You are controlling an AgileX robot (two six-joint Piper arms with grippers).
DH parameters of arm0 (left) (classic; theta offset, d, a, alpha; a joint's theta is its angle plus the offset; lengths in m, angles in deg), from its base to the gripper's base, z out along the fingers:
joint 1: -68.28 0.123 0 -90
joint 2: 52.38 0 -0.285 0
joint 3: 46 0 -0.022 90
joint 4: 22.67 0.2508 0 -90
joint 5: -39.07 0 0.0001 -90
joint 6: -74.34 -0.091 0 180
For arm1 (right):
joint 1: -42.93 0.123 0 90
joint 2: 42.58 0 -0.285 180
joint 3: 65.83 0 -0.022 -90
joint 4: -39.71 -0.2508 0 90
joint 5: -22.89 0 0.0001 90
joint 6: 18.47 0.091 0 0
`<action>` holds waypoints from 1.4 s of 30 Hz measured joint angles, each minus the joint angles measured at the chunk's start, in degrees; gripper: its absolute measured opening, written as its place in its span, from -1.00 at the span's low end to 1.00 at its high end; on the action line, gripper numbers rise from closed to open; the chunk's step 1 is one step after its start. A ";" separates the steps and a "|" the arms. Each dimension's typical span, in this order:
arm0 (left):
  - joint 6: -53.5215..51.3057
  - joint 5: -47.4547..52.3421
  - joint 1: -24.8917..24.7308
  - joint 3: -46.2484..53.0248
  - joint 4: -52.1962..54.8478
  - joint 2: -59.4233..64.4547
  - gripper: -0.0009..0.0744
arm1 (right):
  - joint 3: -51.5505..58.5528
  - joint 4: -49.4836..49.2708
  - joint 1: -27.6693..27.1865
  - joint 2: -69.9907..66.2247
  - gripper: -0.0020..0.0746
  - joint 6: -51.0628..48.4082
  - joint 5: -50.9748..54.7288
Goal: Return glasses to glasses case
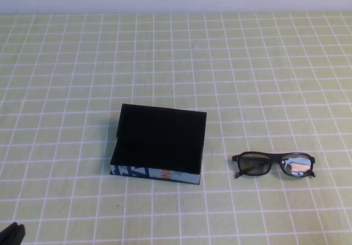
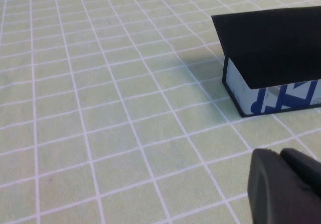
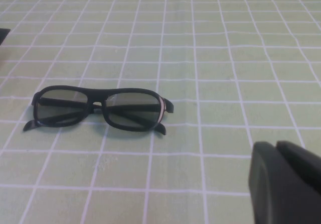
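Observation:
The black glasses case [image 1: 159, 142] lies in the middle of the table, its flap lid standing open at the back and its blue-white printed edge facing me; it also shows in the left wrist view [image 2: 271, 58]. The black glasses [image 1: 273, 164] lie folded on the cloth to the case's right, also in the right wrist view [image 3: 98, 108]. My left gripper [image 2: 282, 156] is shut and empty, low at the near left corner [image 1: 12, 234], well short of the case. My right gripper [image 3: 277, 147] is shut and empty, short of the glasses, out of the high view.
A green cloth with a white grid [image 1: 176, 63] covers the whole table. A pale wall runs along the far edge.

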 joint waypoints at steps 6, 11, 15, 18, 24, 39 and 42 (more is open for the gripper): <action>-0.09 -0.12 0.00 0.00 0.00 0.00 -0.98 | 0.00 0.00 0.00 0.00 -0.99 0.00 -0.53; -0.09 -0.12 0.00 0.00 0.00 0.00 -0.98 | 0.00 0.00 0.00 0.00 -0.99 0.00 -1.04; -0.09 -0.15 0.00 0.00 0.00 0.00 -0.98 | 0.00 0.00 0.00 0.00 -0.99 0.00 -1.91; -0.09 -0.24 0.00 0.00 0.00 0.00 -0.98 | 0.00 -0.10 0.00 0.00 -0.99 0.00 -2.91; -0.09 -4.78 0.00 0.00 0.00 0.00 -0.98 | 0.00 -0.89 0.00 0.00 -0.99 0.00 -9.43; 0.15 -36.55 0.00 0.00 0.00 0.00 -0.98 | 0.00 -12.07 0.00 0.00 -0.99 0.00 -37.17; 0.26 -36.55 0.00 0.00 0.00 0.00 -0.98 | 0.00 -12.18 0.00 0.00 -0.99 0.00 -37.05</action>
